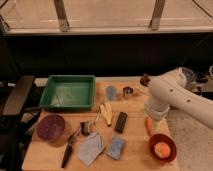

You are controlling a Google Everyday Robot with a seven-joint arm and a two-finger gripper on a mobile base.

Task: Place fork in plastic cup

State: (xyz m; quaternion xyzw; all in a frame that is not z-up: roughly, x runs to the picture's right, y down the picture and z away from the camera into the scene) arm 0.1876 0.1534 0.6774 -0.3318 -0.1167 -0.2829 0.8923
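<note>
Green tray (pixel 67 78) — white gripper (pixel 156 115) above carrot (pixel 149 126)

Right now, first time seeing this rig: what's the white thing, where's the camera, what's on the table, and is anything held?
There is one picture, from a single camera looking down on a wooden table; where the camera is mounted isn't known. The white shape at right is the robot's one arm. Its gripper is at the arm's lower end, over the table's right side, above an orange carrot-like piece. Nothing is visibly held.

On the table:
- a green tray
- a blue plastic cup beside a metal cup
- a yellow banana-like piece
- the slim pale fork lying flat left of it
- a black bar
- a maroon bowl
- a black-handled tool
- a red bowl
</note>
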